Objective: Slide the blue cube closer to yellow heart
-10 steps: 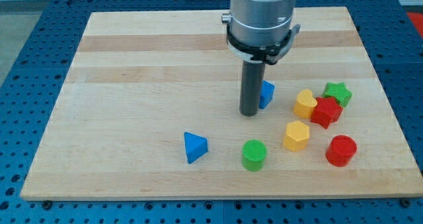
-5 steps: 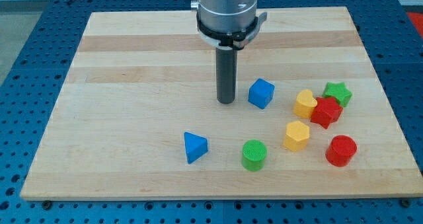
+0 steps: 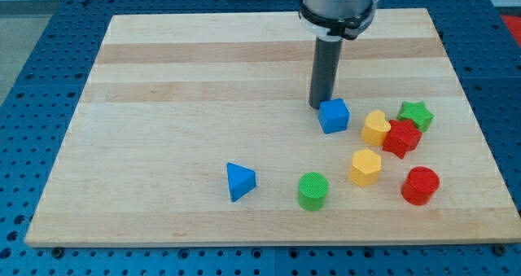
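The blue cube (image 3: 334, 116) sits right of the board's middle. The yellow heart (image 3: 375, 128) lies a short gap to its right, touching a red block (image 3: 401, 138). My tip (image 3: 321, 106) stands just above and left of the blue cube, at its upper left corner, touching or nearly touching it. The dark rod rises from there to the arm's grey body at the view's top.
A green star (image 3: 416, 114) lies right of the yellow heart. A yellow hexagon block (image 3: 365, 167), a red cylinder (image 3: 420, 186), a green cylinder (image 3: 313, 190) and a blue triangle block (image 3: 240, 181) lie lower down. The wooden board (image 3: 163, 105) ends near the red cylinder.
My tip moved from left of the blue cube up and right to its upper left corner. The cube shifted a little right and down, nearer the yellow heart.
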You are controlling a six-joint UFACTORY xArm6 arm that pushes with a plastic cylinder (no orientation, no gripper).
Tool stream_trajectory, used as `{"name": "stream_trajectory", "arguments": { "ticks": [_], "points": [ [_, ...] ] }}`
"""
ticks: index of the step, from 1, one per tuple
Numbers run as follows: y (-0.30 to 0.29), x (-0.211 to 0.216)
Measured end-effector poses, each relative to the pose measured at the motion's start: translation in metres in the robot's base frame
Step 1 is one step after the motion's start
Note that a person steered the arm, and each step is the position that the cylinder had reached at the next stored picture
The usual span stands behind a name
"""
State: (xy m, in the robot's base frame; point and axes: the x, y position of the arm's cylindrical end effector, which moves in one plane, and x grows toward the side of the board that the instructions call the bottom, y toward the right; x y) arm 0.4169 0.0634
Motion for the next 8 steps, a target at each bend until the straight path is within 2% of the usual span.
{"name": "stream_trajectory", "arguments": {
  "ticks": [1, 2, 3, 6, 7, 8],
  "points": [
    [-0.033, 0.007],
    [-0.044, 0.038],
    [-0.039, 0.05],
    [0.021, 0.024],
    [0.025, 0.024],
    [0.002, 0.024]
  ]
}}
